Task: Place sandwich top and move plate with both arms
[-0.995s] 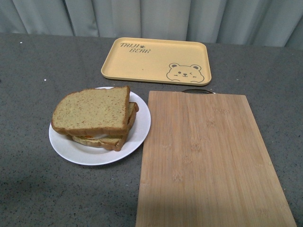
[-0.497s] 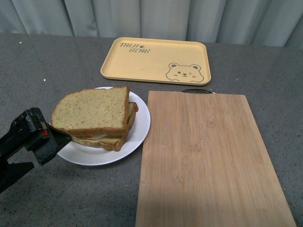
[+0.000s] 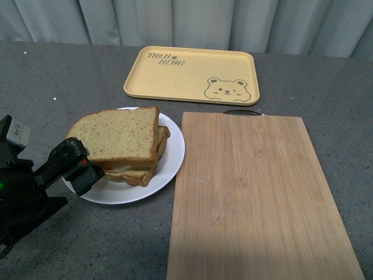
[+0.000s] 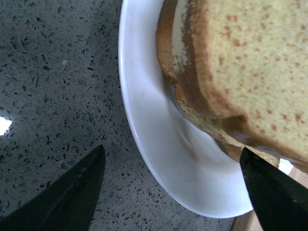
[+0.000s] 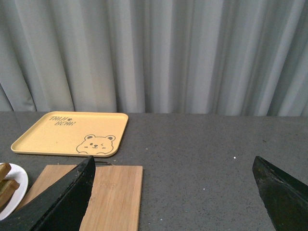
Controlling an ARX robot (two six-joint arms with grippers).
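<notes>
I judge the first half done: the sandwich top [image 3: 113,135] lies flat on the stack, its crust edges slightly out of line with the lower slice [image 3: 140,177] beneath it, and nothing is holding it. The whole sandwich sits on the plate [image 3: 172,156], which rests on the grey table [image 3: 46,87] just beside the far part of the wooden cutting board's left edge, with the yellow bear tray [image 3: 192,73] well behind it. What is left, as I read it, is the two-arm move of the plate, and that has not begun, since the plate is flat on the table and neither arm has hold of it. My left gripper [image 3: 77,167] is low at the plate's left rim, angled in from the near-left corner. In the left wrist view its jaws are spread wide with the white rim between them, one finger over bare table and the other toward the sandwich side; I cannot tell whether either finger touches the plate. My right gripper [image 5: 171,202] is out of the front view. Its own camera shows it raised and well apart from the plate, jaws wide and empty, looking across the board toward the tray and curtain [image 5: 159,53].
</notes>
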